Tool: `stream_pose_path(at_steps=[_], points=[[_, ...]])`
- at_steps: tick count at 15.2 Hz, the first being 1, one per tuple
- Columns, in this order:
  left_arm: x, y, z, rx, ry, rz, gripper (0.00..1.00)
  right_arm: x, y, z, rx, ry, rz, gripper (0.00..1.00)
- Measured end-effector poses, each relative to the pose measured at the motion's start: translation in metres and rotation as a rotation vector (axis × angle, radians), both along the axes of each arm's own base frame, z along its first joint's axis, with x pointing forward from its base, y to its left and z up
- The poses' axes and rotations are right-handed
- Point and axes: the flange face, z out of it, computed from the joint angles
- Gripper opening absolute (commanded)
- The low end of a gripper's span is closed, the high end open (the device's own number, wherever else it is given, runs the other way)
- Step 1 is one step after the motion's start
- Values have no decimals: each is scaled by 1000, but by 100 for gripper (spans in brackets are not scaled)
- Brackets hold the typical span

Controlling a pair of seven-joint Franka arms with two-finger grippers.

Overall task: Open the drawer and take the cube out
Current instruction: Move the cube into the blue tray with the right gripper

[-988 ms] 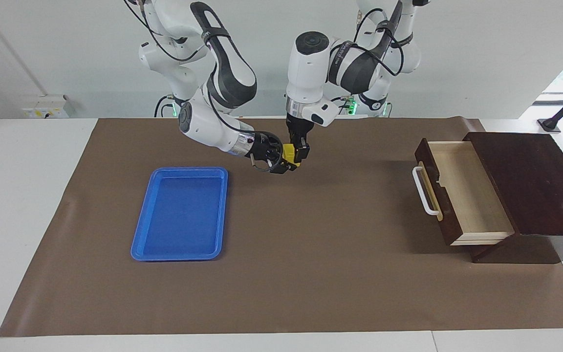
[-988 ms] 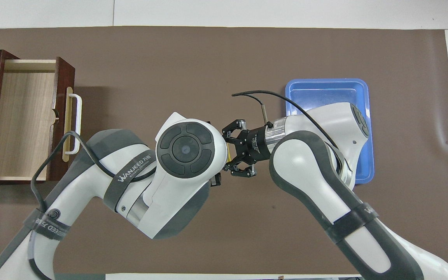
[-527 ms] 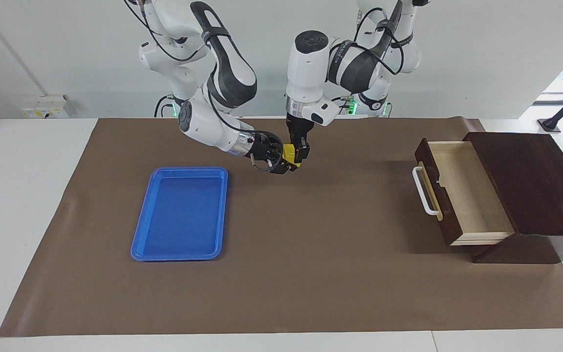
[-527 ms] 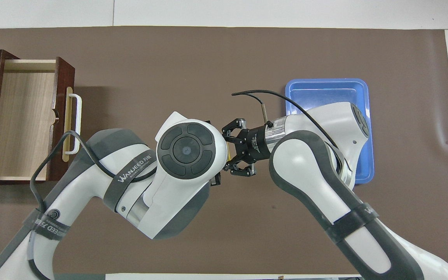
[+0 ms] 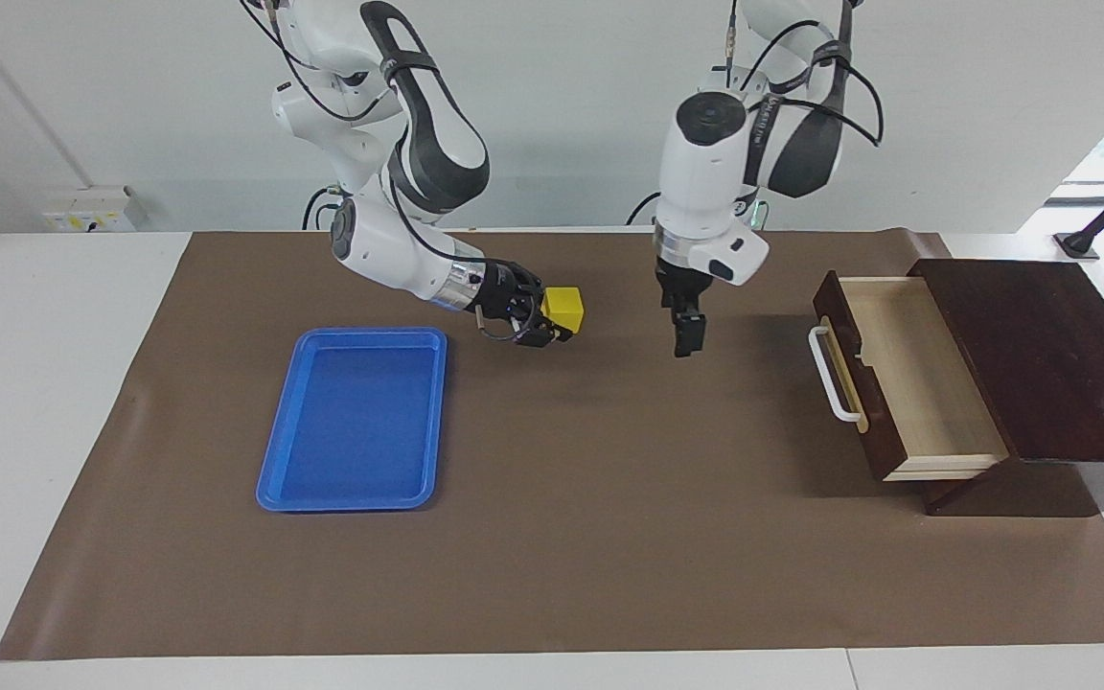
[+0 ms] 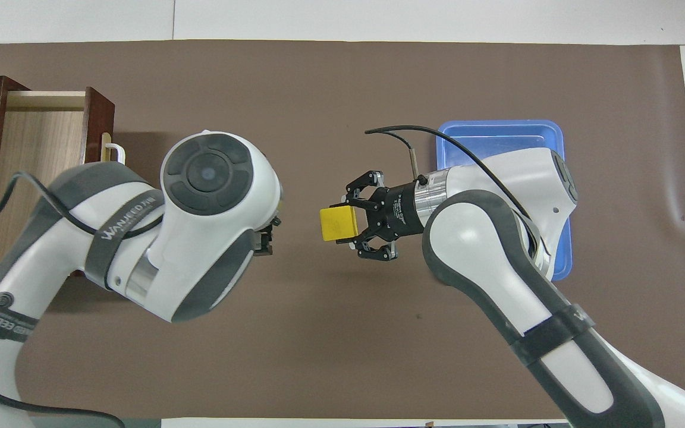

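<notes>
The yellow cube [image 5: 563, 309] is up in the air over the brown mat, held by my right gripper [image 5: 552, 322], which slants downward and is shut on it; both also show in the overhead view, the cube [image 6: 338, 223] and the gripper [image 6: 352, 224]. My left gripper [image 5: 686, 343] hangs pointing down over the mat between the cube and the drawer, empty and apart from the cube; in the overhead view only its tip [image 6: 265, 241] shows under the wrist. The drawer [image 5: 907, 374] stands pulled out of its dark box [image 5: 1041, 355], its pale inside bare.
A blue tray [image 5: 351, 498] lies on the mat toward the right arm's end, just beside the right gripper; it is partly covered by the right arm in the overhead view [image 6: 497, 126]. The drawer's white handle [image 5: 825, 379] sticks out toward the middle.
The left gripper has let go of the cube and moved away toward the drawer. The right gripper keeps the cube and has drawn back slightly toward the tray.
</notes>
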Motion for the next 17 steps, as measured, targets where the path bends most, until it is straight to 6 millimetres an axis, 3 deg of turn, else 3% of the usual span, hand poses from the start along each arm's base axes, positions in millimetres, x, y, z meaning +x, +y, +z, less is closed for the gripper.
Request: stream_pose_path(at_steps=[2, 4, 8, 12, 17], points=[[25, 60, -4, 8, 12, 25, 100, 19, -49, -1, 9, 23, -65, 0], [40, 107, -10, 15, 15, 37, 100, 35, -104, -1, 6, 42, -115, 0], [51, 154, -29, 65, -21, 3, 100, 48, -178, -16, -30, 61, -138, 0], [60, 211, -30, 90, -16, -65, 100, 50, -258, -47, -68, 52, -120, 0], [63, 277, -29, 116, 5, -151, 100, 52, -310, -101, -86, 11, -57, 0]])
